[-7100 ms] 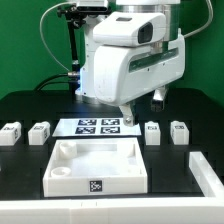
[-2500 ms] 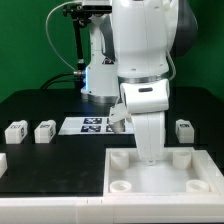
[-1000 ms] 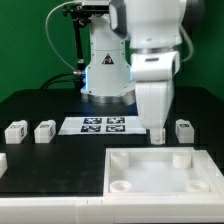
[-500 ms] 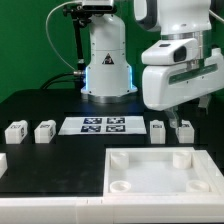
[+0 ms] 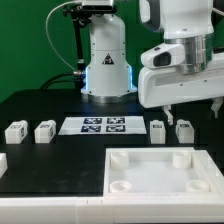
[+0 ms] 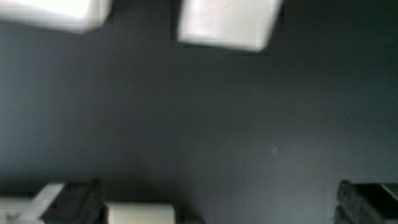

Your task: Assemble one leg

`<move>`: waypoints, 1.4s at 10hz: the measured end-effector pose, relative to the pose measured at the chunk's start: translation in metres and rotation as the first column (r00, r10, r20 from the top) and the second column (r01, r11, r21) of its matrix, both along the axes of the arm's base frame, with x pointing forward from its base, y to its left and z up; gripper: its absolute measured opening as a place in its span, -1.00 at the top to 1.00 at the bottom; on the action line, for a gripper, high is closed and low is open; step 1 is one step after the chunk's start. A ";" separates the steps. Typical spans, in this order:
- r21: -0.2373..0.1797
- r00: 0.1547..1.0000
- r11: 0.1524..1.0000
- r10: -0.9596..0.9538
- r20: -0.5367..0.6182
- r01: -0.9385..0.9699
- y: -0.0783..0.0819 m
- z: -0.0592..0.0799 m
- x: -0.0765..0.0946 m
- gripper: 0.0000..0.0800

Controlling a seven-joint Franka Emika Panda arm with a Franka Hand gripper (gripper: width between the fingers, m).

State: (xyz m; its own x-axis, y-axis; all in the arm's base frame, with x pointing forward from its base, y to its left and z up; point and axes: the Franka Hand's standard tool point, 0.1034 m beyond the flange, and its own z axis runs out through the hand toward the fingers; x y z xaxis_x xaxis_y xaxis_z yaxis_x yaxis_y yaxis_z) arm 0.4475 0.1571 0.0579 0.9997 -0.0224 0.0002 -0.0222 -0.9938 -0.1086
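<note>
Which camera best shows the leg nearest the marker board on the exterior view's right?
The exterior view: the leg stands sharp and whole on the black table, between the marker board and a second leg. The wrist view shows only blurred white blocks cut by its frame; whether one is this leg cannot be told.

Black worktop (image 5: 40, 105) carries two legs (image 5: 14, 131) mid-left, the marker board (image 5: 103, 125) centre, two more legs (image 5: 158, 130) mid-right, and a white tray (image 5: 150, 186) lower right.
</note>
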 end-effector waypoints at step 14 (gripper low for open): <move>-0.017 0.652 0.999 0.020 -0.758 -0.051 0.010 -0.028 -0.027 -0.62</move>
